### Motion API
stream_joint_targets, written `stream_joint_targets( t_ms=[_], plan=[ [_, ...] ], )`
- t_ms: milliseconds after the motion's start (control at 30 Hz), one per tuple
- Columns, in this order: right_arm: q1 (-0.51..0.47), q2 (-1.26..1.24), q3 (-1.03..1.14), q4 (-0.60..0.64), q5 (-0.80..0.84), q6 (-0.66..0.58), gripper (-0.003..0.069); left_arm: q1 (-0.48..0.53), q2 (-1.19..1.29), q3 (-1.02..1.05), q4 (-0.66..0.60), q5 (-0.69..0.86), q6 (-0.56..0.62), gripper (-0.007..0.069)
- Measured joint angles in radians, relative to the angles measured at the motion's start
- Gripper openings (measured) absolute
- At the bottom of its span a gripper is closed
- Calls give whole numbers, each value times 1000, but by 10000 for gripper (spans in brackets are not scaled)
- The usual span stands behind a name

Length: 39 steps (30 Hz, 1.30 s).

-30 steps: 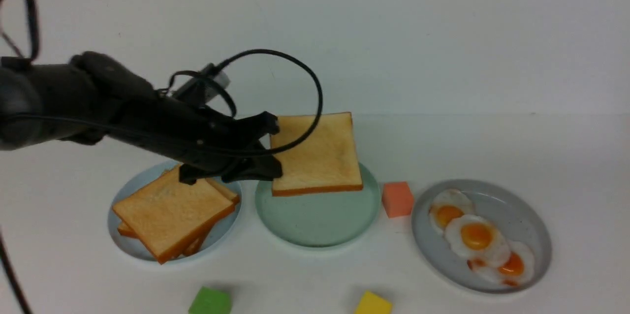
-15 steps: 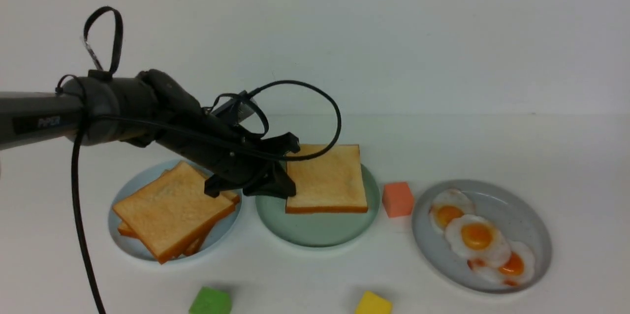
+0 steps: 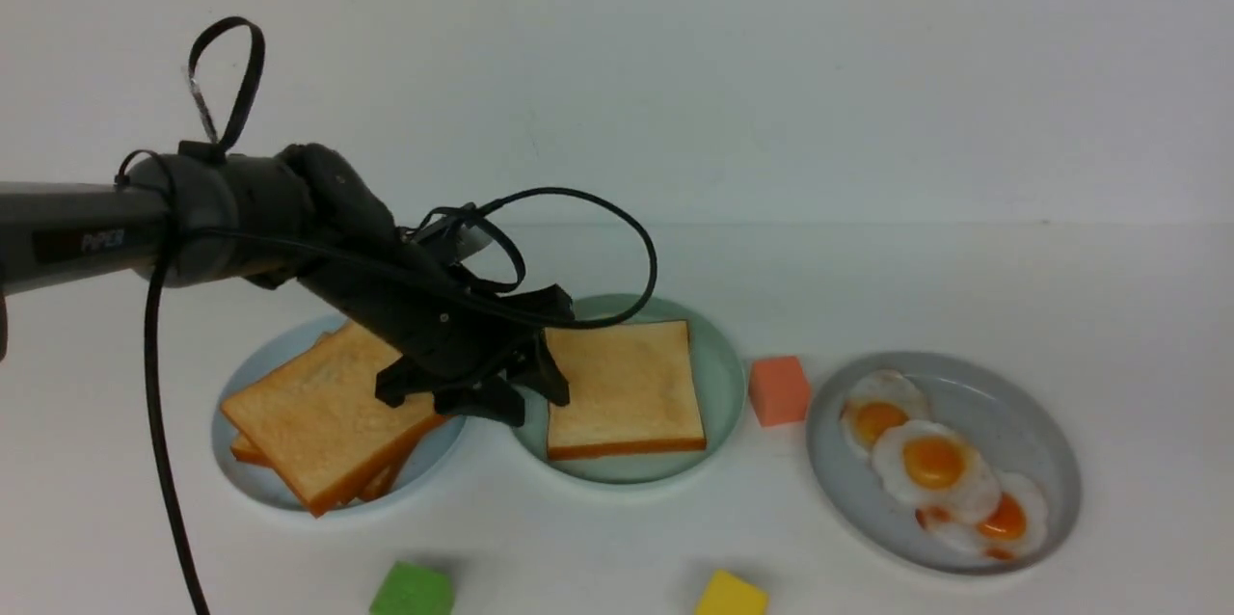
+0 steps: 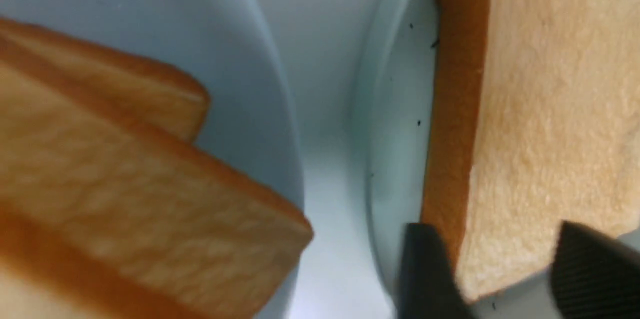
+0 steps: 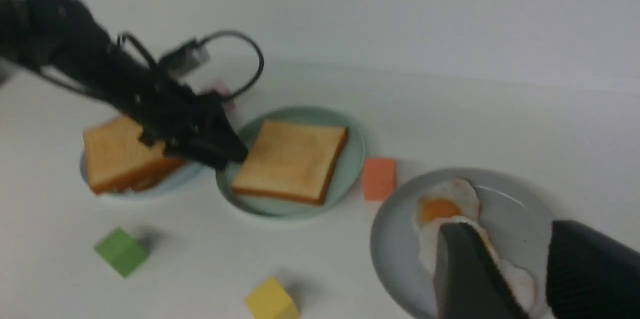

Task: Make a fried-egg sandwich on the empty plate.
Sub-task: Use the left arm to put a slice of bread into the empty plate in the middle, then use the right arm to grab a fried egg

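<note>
The empty plate (image 3: 723, 374) is mint-green and now bears one golden toast slice (image 3: 627, 384), lying flat with nothing on top. My left gripper (image 3: 551, 355) is at the slice's left edge, low over the plate. Up close, its fingers (image 4: 425, 269) stand apart around the toast's corner (image 4: 540, 109), and the gripper (image 4: 500, 274) is open. Three fried eggs (image 3: 930, 461) lie on the grey plate (image 3: 1041, 441). My right gripper (image 5: 520, 269) hovers open away from those eggs (image 5: 440, 206) with nothing between its fingers. It is outside the front view.
A pile of plain toast (image 3: 333, 413) sits on the pale blue plate (image 3: 251, 355), right under the left arm. An orange cube (image 3: 779, 390) stands between the mint and grey plates. A green cube (image 3: 413, 591) and a yellow cube (image 3: 731, 596) are near the front edge.
The left gripper came down with the toast slice, laid it flat on the mint-green plate and opened, letting go of it.
</note>
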Motion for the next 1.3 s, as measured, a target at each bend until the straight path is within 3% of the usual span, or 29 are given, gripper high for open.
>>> stream_joint_targets(
  t_ms=[167, 267, 433, 633, 833, 967, 1000, 1033, 1167, 1300],
  plan=[
    [5, 125, -136, -81, 130, 29, 371, 1, -98, 0, 56, 26, -5, 564],
    [6, 253, -230, -160, 248, 112, 460, 1, -214, 0, 121, 99, -2, 595],
    [6, 459, -278, -177, 354, 134, 518, 1, -395, 7, 257, 275, -17, 554],
    [-32, 739, -321, -4, 325, -12, 518, 1, -689, 208, 303, 309, 9, 446],
    [-214, 975, -410, 250, 324, -294, 518, 1, -891, 382, 258, 267, 227, 339],
    [-384, 1138, -428, 392, 314, -585, 518, 1, -931, 417, 36, 252, 449, 257],
    [-394, 1144, -428, 396, 313, -611, 518, 1, -931, 417, 36, 252, 460, 254],
    [-424, 1194, -429, 415, 297, -704, 518, 1, -926, 417, -54, 250, 570, 234],
    [-442, 1269, -443, 455, 224, -785, 518, 1, -918, 417, -116, 267, 784, 225],
    [-442, 1321, -461, 520, 189, -768, 518, 1, -915, 417, -122, 278, 863, 225]
  ],
)
